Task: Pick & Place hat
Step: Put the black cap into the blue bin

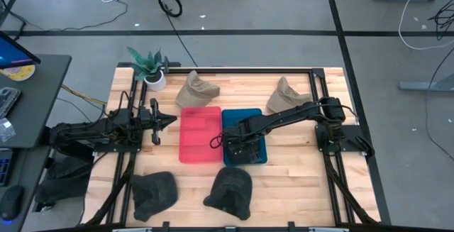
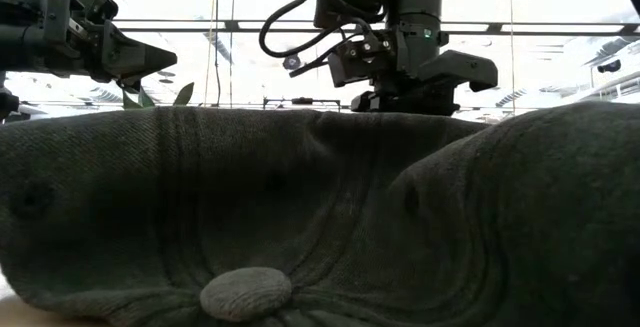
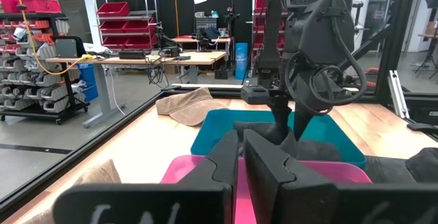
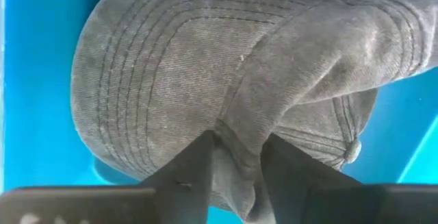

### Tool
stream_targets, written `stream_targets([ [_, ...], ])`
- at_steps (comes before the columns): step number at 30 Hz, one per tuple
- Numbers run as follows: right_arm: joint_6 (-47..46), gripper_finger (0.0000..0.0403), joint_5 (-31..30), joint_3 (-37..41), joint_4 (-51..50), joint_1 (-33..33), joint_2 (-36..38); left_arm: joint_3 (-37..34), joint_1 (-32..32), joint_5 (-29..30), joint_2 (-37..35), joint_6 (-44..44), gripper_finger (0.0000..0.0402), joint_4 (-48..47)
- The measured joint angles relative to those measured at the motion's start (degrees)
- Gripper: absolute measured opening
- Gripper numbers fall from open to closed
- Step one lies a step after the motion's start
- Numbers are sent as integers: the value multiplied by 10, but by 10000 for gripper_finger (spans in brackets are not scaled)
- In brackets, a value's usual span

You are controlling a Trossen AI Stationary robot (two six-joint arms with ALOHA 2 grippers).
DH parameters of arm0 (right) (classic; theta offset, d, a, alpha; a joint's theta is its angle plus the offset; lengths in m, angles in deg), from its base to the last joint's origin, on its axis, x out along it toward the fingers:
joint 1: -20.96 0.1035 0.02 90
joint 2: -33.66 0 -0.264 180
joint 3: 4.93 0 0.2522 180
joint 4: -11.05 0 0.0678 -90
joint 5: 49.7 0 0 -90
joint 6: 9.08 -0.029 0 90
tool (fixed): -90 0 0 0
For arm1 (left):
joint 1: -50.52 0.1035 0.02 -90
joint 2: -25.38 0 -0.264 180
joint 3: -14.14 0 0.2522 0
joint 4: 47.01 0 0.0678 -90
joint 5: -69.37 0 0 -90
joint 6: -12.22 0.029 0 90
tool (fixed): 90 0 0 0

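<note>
A dark grey cap (image 4: 171,66) lies in the blue tray (image 1: 245,113), its brim toward one end. My right gripper (image 4: 236,148) reaches in from the table's right side and is opening on it; in the high view the gripper (image 1: 237,138) stands over the tray. The pink tray (image 1: 198,134) sits just left of the blue one. My left gripper (image 1: 159,122) hovers shut at the pink tray's left edge, holding nothing, and its shut fingers (image 3: 241,148) point across the trays. My right gripper is letting go of a raised fold of the cap (image 4: 239,131) between its two fingers, where the crown meets the brim. The fingers come from above, pointing down. The rest of the cap spreads out over the blue tray's floor (image 4: 34,80); whether it rests there I cannot tell.
Two tan caps (image 1: 197,90) (image 1: 284,94) lie at the far side of the table, next to a potted plant (image 1: 152,72). Two more dark caps (image 1: 152,193) (image 1: 230,189) lie near the near edge and fill the low view (image 2: 250,197). A black frame borders the table.
</note>
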Motion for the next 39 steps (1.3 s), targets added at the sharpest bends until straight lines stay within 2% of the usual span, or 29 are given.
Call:
stream_targets([
  [5,-20,154,0,-9,-11,0,0,0,0,0,0,0,28,0],
  [11,-66,165,-5,-54,-48,1,1,0,0,0,0,0,28,0],
  [17,-171,164,-4,-89,-53,9,1,0,0,0,0,0,28,0],
  [20,-241,160,15,-98,-54,18,1,0,0,0,0,0,28,0],
  [25,-305,155,52,-100,-51,47,1,0,0,0,0,0,28,0],
  [31,-337,155,90,-100,-38,96,1,0,0,0,0,0,28,0],
  [39,-394,155,95,-100,9,155,1,0,0,0,0,0,28,0],
])
